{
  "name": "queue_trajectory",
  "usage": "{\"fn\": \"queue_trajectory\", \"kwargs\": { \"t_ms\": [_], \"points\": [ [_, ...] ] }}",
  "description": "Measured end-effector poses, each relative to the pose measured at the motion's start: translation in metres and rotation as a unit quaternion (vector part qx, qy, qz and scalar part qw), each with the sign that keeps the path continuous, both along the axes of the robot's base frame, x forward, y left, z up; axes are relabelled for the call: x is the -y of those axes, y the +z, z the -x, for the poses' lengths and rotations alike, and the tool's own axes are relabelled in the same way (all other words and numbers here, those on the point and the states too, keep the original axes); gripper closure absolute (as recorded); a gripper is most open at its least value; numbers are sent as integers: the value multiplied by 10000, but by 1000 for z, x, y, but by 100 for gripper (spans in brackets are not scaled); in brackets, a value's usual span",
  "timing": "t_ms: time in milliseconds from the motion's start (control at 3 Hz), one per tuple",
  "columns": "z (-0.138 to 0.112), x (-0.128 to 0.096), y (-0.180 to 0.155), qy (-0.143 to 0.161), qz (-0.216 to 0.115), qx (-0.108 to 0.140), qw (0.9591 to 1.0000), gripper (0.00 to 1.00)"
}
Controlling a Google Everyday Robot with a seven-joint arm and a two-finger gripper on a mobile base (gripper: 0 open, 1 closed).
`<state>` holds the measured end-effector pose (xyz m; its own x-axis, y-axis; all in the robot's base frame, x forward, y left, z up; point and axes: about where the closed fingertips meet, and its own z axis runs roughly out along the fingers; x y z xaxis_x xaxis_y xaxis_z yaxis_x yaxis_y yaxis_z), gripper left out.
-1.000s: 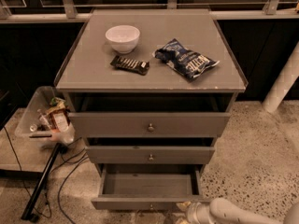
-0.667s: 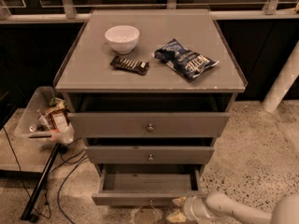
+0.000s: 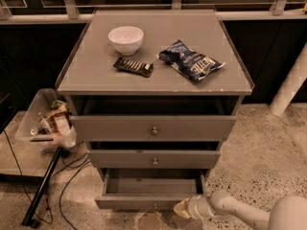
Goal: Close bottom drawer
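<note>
The bottom drawer (image 3: 152,187) of the grey cabinet stands pulled out, its plain grey board showing inside. Its small round knob (image 3: 155,206) sits on the low front panel. The middle drawer (image 3: 154,159) and the taller top drawer (image 3: 153,127) above it are nearly shut. My gripper (image 3: 181,209) comes in from the lower right on a white arm and sits at the right end of the bottom drawer's front panel, just right of the knob.
On the cabinet top lie a white bowl (image 3: 125,39), a dark snack bar (image 3: 133,66) and a blue chip bag (image 3: 191,63). A clear bin of trash (image 3: 48,122) and a black stand with cables (image 3: 45,186) stand to the left. A white post (image 3: 291,83) stands at right.
My gripper has moved left along the floor toward the bottom drawer's front panel. The drawer looks slightly less far out than before.
</note>
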<state>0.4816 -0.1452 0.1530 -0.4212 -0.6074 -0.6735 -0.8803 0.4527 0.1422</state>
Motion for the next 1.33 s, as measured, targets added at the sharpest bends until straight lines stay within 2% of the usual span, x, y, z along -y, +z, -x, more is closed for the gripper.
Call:
{"fn": "queue_trajectory", "kwargs": {
  "t_ms": [333, 667, 1000, 1333],
  "points": [
    [-13, 11, 2, -115, 57, 94, 9999, 100],
    [-13, 11, 2, -115, 57, 94, 9999, 83],
    [-13, 11, 2, -115, 57, 93, 9999, 60],
    [-14, -1, 1, 79, -69, -49, 9999, 36]
  ]
}}
